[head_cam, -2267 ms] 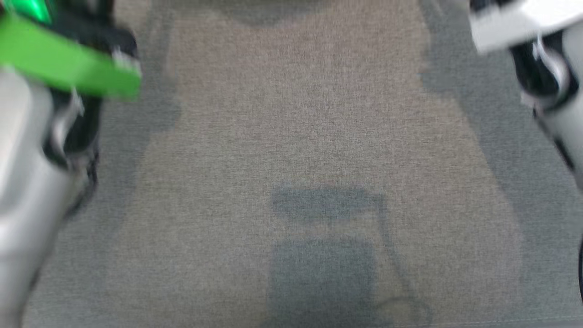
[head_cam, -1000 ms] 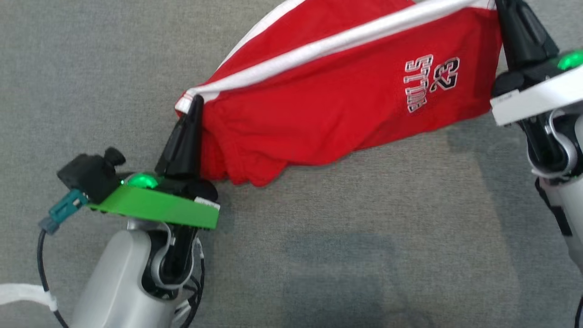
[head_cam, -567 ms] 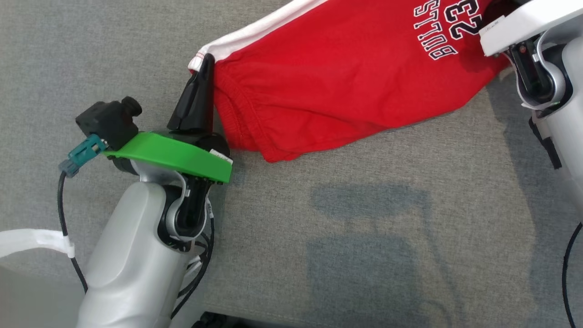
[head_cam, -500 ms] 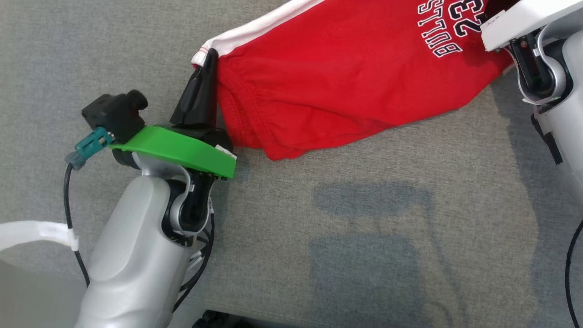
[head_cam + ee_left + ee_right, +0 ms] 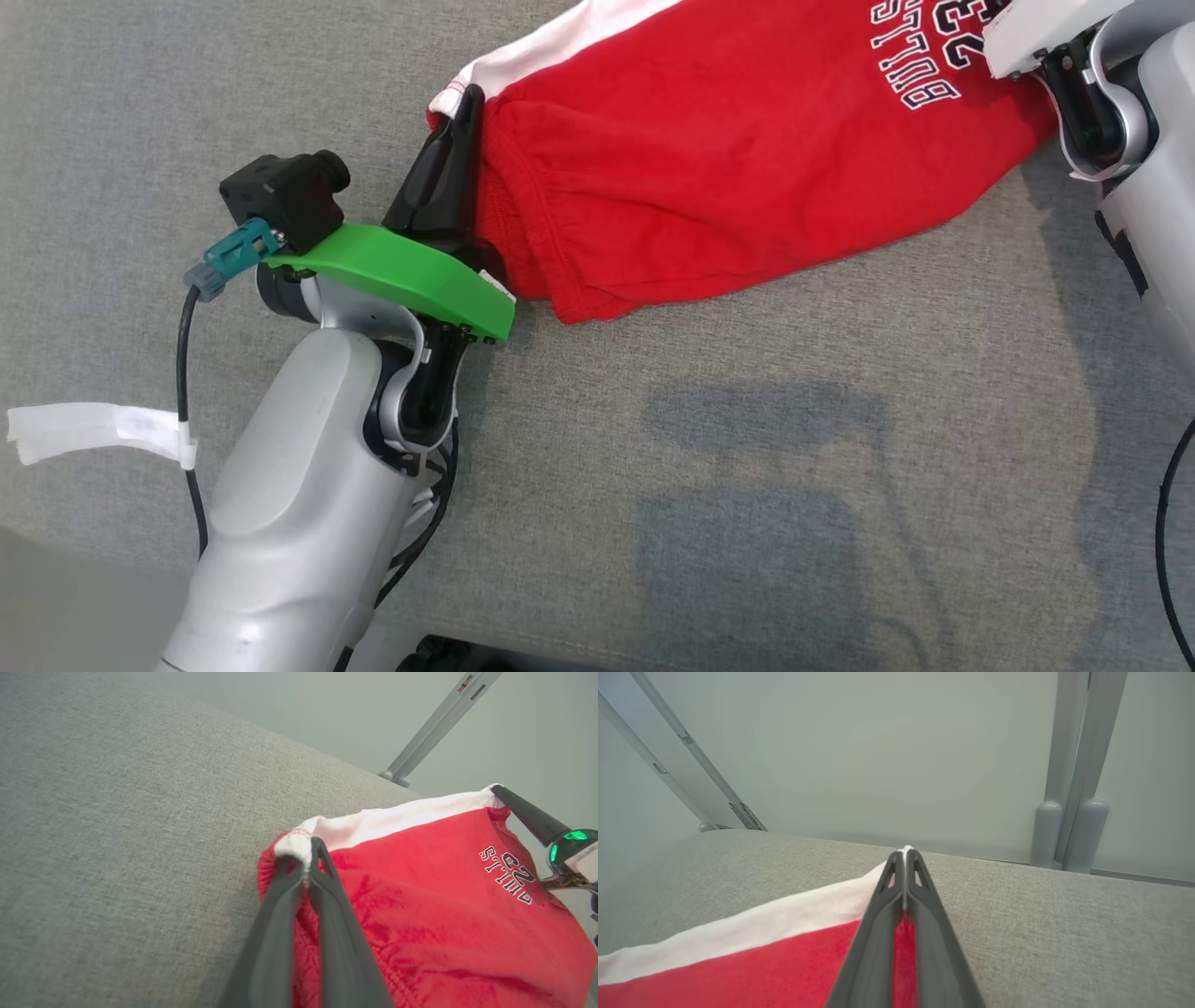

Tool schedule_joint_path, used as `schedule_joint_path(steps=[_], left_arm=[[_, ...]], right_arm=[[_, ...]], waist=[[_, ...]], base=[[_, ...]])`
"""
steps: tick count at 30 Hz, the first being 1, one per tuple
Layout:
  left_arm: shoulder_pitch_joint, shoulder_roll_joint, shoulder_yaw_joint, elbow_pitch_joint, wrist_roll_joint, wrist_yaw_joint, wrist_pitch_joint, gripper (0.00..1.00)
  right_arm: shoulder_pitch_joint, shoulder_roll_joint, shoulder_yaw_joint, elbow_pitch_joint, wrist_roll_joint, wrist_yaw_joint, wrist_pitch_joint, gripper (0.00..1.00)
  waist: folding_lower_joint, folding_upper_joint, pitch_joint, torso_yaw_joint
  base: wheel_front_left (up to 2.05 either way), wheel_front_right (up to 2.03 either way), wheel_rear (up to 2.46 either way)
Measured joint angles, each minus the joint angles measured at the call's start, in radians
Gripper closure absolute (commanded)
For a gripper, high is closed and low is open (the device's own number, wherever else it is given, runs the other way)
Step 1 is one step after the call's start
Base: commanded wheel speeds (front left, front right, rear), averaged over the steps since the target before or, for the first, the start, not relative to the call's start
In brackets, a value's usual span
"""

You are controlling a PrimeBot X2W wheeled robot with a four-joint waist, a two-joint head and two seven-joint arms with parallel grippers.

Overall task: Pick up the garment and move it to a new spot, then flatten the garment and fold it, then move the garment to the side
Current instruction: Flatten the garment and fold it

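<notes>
The garment [image 5: 728, 159] is a pair of red shorts with a white side stripe and black-and-white lettering, stretched across the grey cloth surface [image 5: 653, 448]. My left gripper [image 5: 464, 103] is shut on its white-trimmed left corner, seen close up in the left wrist view [image 5: 306, 851]. My right gripper [image 5: 905, 851] is shut on the opposite white-striped corner; in the head view its white wrist [image 5: 1055, 37] sits at the top right. The garment's lower red edge [image 5: 579, 303] droops onto the surface. In the left wrist view the garment [image 5: 444, 905] spans toward the right gripper's fingers [image 5: 528, 812].
A white tape strip [image 5: 84, 431] and a black cable [image 5: 187, 392] hang off my left arm. Pale wall panels and grey posts [image 5: 1069, 788] stand beyond the far edge of the surface. The surface's near edge [image 5: 560, 658] runs along the bottom.
My arms have come down with the garment. Both grippers keep their hold on the garment, and the left gripper with its corner has shifted right and up in the view.
</notes>
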Motion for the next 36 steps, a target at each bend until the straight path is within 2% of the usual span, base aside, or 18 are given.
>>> schedule_joint_path(steps=[1, 2, 3, 4, 5, 6, 7, 8, 12, 16, 18, 24, 36], left_arm=[[0.0, 0.0, 0.001, 0.005, -0.001, 0.003, 0.0, 1.0], [0.0, 0.0, 0.003, 0.013, -0.003, 0.007, 0.002, 1.0], [0.0, 0.0, 0.005, 0.021, -0.004, 0.013, 0.006, 0.92], [0.0, 0.0, 0.007, 0.026, -0.007, 0.015, 0.009, 0.7], [0.0, 0.0, 0.009, 0.028, -0.013, 0.016, 0.009, 0.52], [0.0, 0.001, 0.01, 0.03, -0.013, 0.017, 0.009, 0.52], [0.0, 0.001, 0.01, 0.03, -0.013, 0.017, 0.009, 0.19], [0.0, 0.002, 0.011, 0.033, -0.013, 0.022, 0.009, 0.0], [-0.001, 0.022, 0.014, 0.035, 0.003, 0.043, -0.001, 0.0], [0.001, 0.071, -0.008, 0.02, 0.087, 0.074, -0.04, 0.0], [0.017, 0.075, -0.014, -0.002, 0.094, 0.081, -0.05, 0.0], [0.06, 0.069, -0.043, -0.026, 0.087, 0.082, -0.016, 0.0], [0.084, 0.079, -0.057, -0.047, 0.016, 0.066, 0.102, 0.0]], right_arm=[[-0.004, 0.0, 0.004, 0.014, -0.006, 0.0, -0.003, 1.0], [-0.011, 0.002, 0.006, 0.031, -0.01, 0.0, -0.004, 0.75], [-0.018, 0.005, 0.009, 0.044, -0.013, 0.0, -0.007, 0.16], [-0.023, 0.011, 0.013, 0.055, -0.015, 0.0, -0.011, 0.0], [-0.027, 0.018, 0.021, 0.062, -0.017, 0.0, -0.012, 0.0], [-0.031, 0.025, 0.031, 0.068, -0.021, 0.0, -0.012, 0.0], [-0.031, 0.025, 0.031, 0.068, -0.021, 0.0, -0.012, 0.0], [-0.034, 0.03, 0.041, 0.071, -0.021, 0.0, -0.012, 0.0], [-0.032, 0.02, 0.072, 0.072, -0.015, 0.0, 0.007, 0.0], [0.008, -0.01, 0.081, 0.052, 0.009, 0.0, 0.029, 0.0], [0.038, -0.016, 0.086, 0.034, 0.034, 0.0, 0.057, 0.0], [0.075, -0.018, 0.088, -0.035, 0.058, 0.0, 0.096, 0.0], [0.114, -0.015, 0.067, -0.063, 0.035, 0.0, 0.195, 0.0]], waist=[[0.0, 0.0, -0.001, -0.002], [0.0, 0.0, -0.001, -0.003], [0.0, 0.0, -0.002, -0.005], [0.0, 0.0, -0.003, -0.006], [0.0, 0.0, -0.003, -0.009], [0.0, 0.0, -0.004, -0.011], [0.0, 0.0, -0.004, -0.011], [0.0, 0.0, -0.005, -0.013], [0.0, 0.0, -0.023, -0.02], [0.0, 0.0, -0.054, -0.027], [0.0, 0.0, -0.072, -0.031], [-0.0001, 0.0, -0.11, -0.049], [-0.0001, -0.0001, -0.125, -0.043]], base=[[0.0, 0.0, 0.0], [0.0, 0.0, 0.0], [0.0, 0.0, 0.0], [0.0, 0.0, 0.0], [0.0, 0.0, 0.0], [0.0, 0.0, 0.0], [0.0, 0.0, 0.0], [0.0, 0.0, 0.0], [0.0, 0.0, 0.0], [0.0, 0.0, 0.0], [0.0, 0.0, 0.0], [0.0, 0.0, 0.0], [0.0, 0.0, 0.0]])
